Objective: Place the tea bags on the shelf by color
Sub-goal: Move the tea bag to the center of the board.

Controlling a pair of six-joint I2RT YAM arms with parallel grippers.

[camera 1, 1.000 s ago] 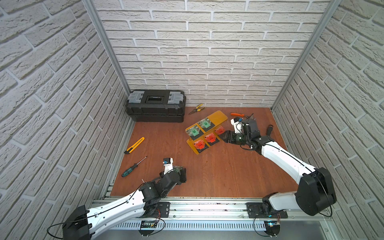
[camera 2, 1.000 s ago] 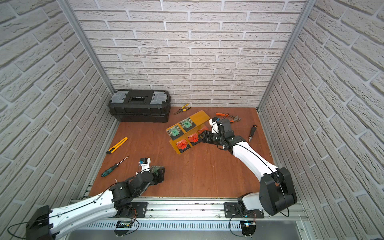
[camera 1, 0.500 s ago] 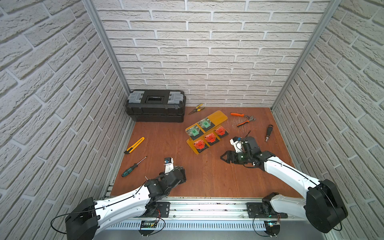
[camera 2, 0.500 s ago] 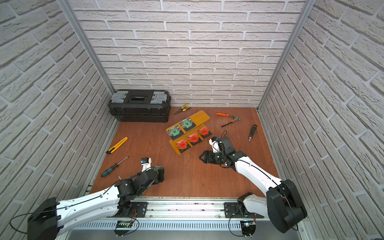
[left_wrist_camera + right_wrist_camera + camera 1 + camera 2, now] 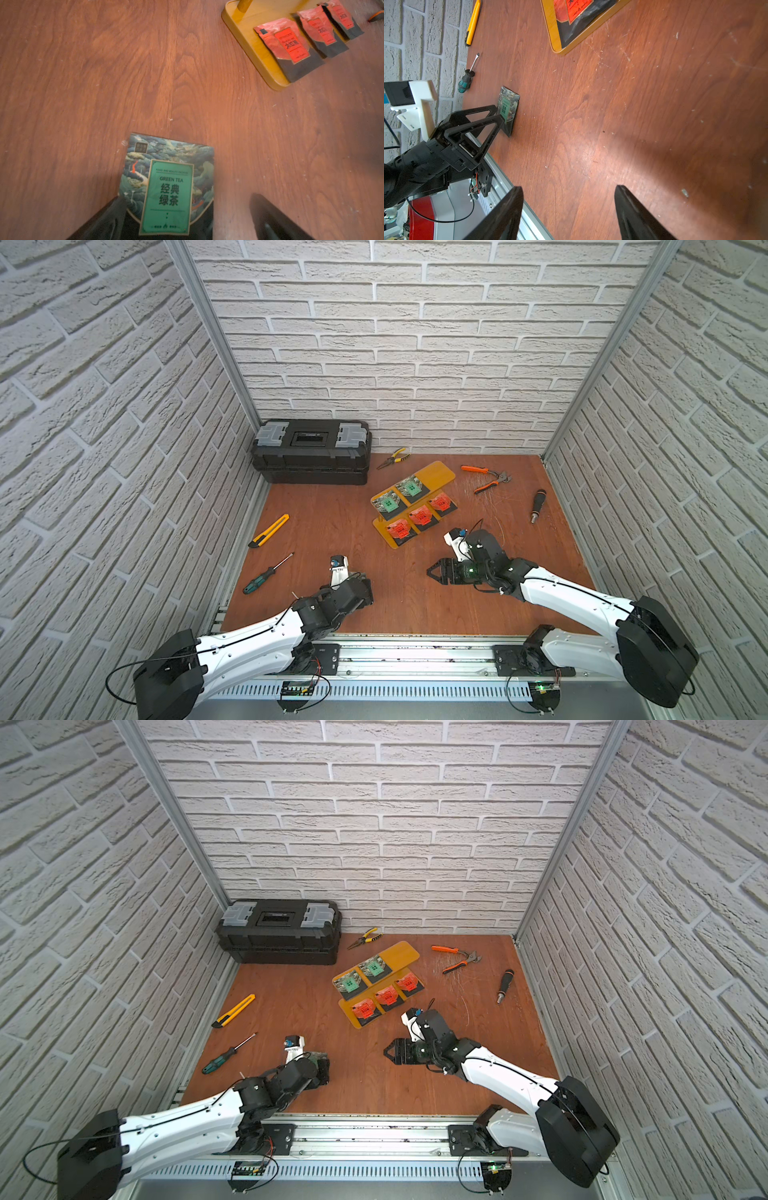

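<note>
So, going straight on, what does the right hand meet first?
Probably the bare brown wooden table; the right hand seems tilted down. Beyond lie the left hand and green-labelled flat tea bag; depth unclear.

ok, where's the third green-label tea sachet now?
Left wrist view: the green-label tea sachet lies on the wooden table near its front edge, robot's left side, between the fingers of the open left gripper, apart from the amber plastic shelf.

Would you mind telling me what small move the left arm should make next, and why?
Probably close the left claw on the green tea bag. The claw is open with its tips at the bag, which lies on the table, while the shelf holds only two green bags on its upper tier, with bare room left.
</note>
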